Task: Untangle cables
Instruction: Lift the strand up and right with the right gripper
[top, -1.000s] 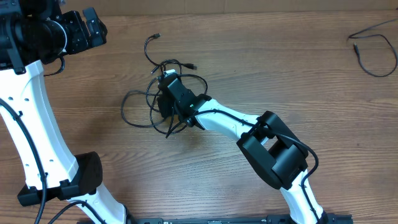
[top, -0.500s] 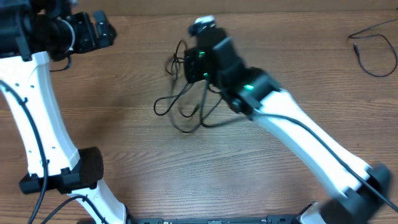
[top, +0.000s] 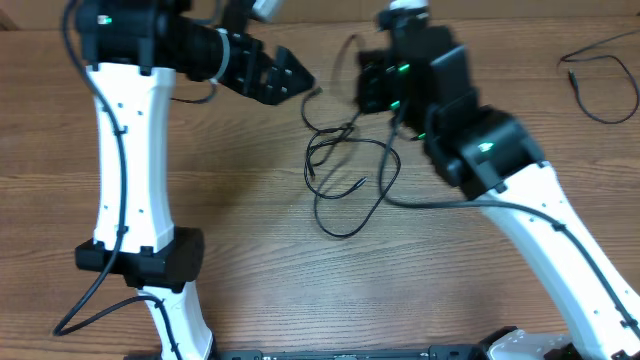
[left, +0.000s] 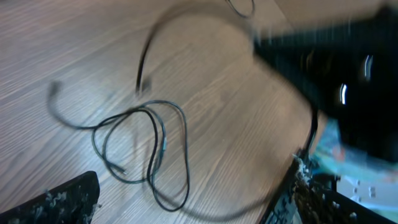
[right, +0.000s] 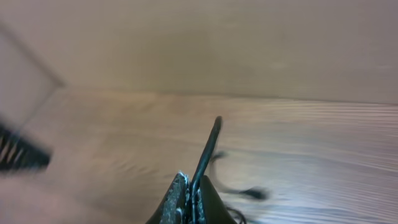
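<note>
Right gripper: closed, pinching one strand of the thin black flexible cables. In the right wrist view the strand rises straight out from between the closed fingers. The view is blurred, so the grip cannot be told more closely.

Left gripper: spread wide and holding nothing. In the left wrist view its speckled black fingers stand at the lower corners, with the cables in the space ahead of them.

Cables: from the right gripper the strands run toward the middle of the brown wood-grain surface. There they lie in several loose overlapping loops between the two arms. The arm's own cable passes over the white right arm. A loose end lies well below the left gripper.

Other items: a separate thin black wire lies at the far right edge of the surface, well apart from the loops.
</note>
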